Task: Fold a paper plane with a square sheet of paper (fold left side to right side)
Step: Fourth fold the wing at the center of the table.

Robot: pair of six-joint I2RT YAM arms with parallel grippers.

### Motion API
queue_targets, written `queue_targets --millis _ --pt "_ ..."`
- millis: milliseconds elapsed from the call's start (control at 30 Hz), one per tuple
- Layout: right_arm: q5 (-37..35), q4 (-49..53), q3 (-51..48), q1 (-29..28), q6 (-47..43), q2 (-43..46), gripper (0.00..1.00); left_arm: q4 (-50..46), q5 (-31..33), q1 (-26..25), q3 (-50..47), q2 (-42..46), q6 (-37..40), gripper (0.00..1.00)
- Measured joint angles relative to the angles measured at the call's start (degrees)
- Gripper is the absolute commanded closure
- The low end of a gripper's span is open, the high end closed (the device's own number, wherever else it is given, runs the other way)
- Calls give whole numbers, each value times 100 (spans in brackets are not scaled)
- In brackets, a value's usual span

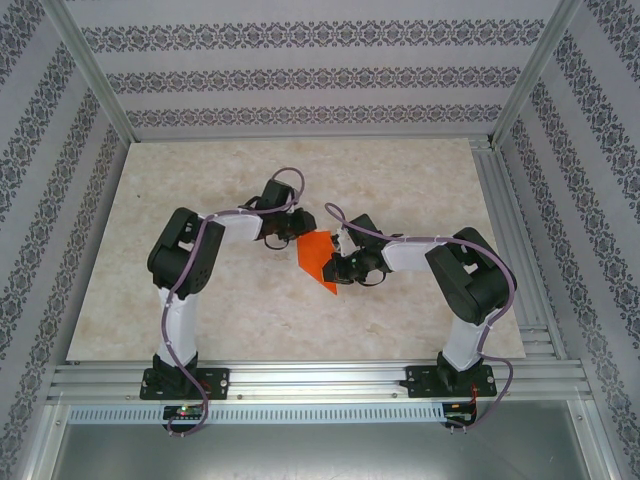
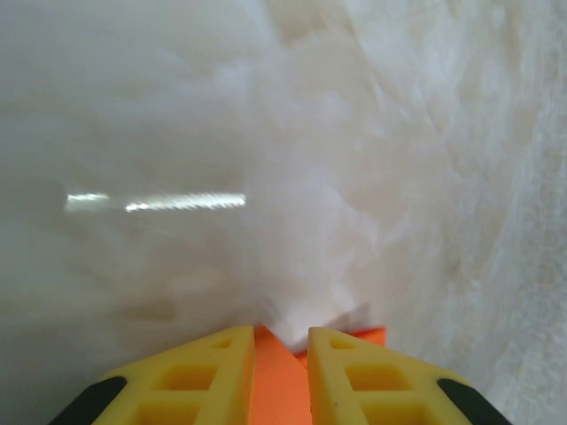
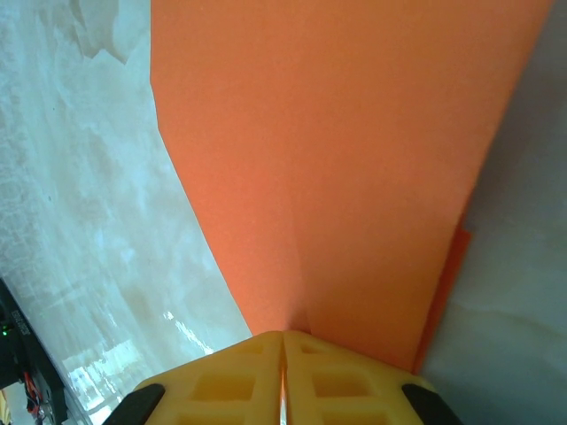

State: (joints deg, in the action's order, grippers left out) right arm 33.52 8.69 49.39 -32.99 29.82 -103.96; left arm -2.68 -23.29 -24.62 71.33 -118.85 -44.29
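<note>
Closest to the overhead camera, a ribbed aluminium rail [image 1: 320, 378] runs along the near edge of the pale marbled worktop [image 1: 420, 180], with both arm bases bolted to it. From the left base the white-and-black left arm [image 1: 180, 290] rises, bends and reaches toward the middle. It ends in the left hand [image 1: 292, 234], at the upper left edge of the thin, bright orange sheet of paper [image 1: 316, 256].

In the left wrist view that hand [image 2: 281, 336] shows its yellow latticed fingers [image 2: 208, 376] slightly apart, with a narrow gap between them. Orange paper [image 2: 276, 394] shows through the gap and just past the right-side tip. I cannot tell whether the fingers touch it.

From above, the orange sheet of paper sits near the middle of the worktop, between the two hands. Its colour is plain and matte. Its outline is broad at the far end and tapers to a point aimed at the near edge.

The right wrist view shows the paper [image 3: 337, 159] as a wide smooth plane with a straight, slanting left edge. A faint crease rises from the fingertips, and a darker orange strip of a second layer shows along the right edge.

The right hand [image 1: 340, 268] sits at the sheet's lower right side. Its yellow fingers are pressed together with only a hairline seam [image 3: 283, 336], clamped on the paper's edge. Behind it the right arm [image 1: 465, 280] bends back to its base.
</note>
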Motion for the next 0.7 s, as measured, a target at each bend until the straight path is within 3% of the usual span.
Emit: queue_targets --millis 333,500,700 --pt "7 76 0 0 0 22 90 -199 566 813 240 155 435 71" --pt "7 81 0 0 0 22 90 -31 363 656 -321 953 376 71" --pt "4 96 0 0 0 26 90 466 -46 0 -881 1381 59 72"
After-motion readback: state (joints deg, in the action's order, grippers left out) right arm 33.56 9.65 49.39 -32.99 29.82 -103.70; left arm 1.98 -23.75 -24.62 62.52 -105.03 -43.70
